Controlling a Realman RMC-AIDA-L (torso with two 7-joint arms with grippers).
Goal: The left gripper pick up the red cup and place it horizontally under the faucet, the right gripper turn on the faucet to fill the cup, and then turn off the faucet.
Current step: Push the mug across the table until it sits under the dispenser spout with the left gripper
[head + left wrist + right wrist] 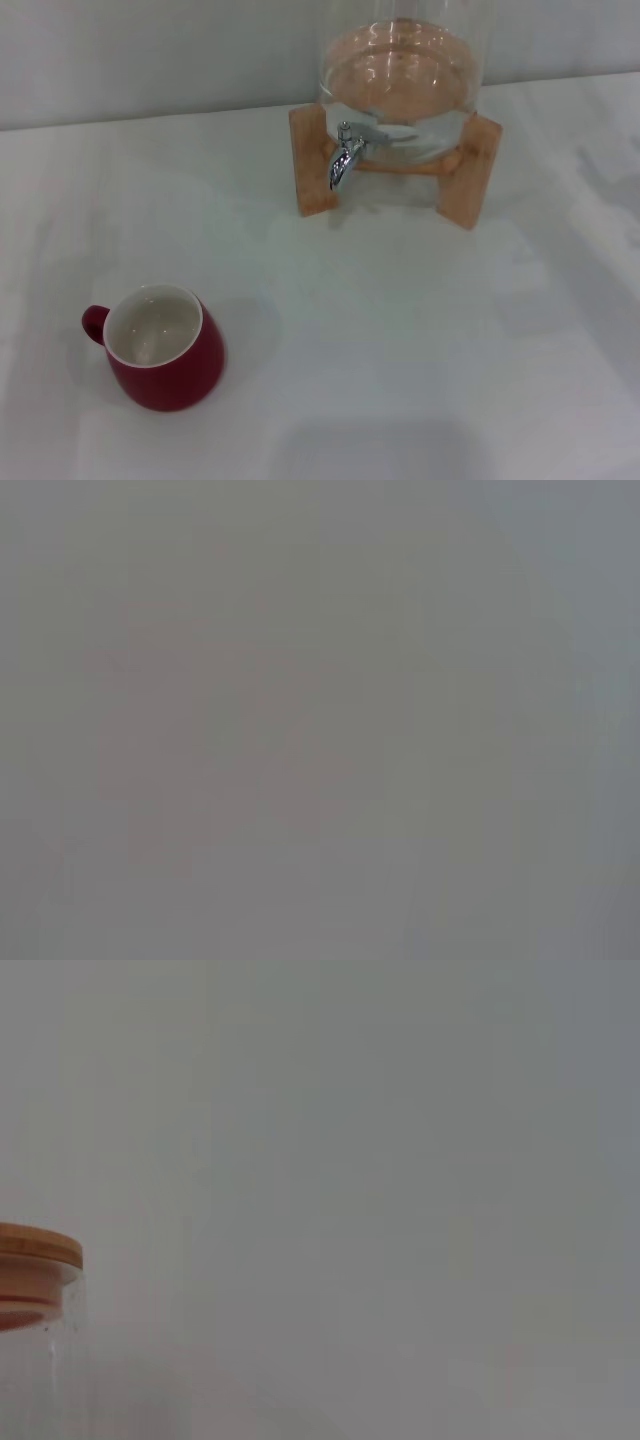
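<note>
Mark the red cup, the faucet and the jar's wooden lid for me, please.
red cup (170,375): head view, on its red outer wall below the rim.
faucet (345,155): head view, on the chrome spout body.
wooden lid (38,1246): right wrist view, on the lid's side edge.

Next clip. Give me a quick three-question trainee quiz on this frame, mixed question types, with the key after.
1. True or false: the red cup stands directly under the faucet.
2. The cup's handle points toward: A) the robot's left, B) the glass jar, C) the robot's right.
3. Which gripper shows in the head view?

Key: 1. False; it stands upright on the table, nearer the robot and to its left. 2. A. 3. Neither.
</note>
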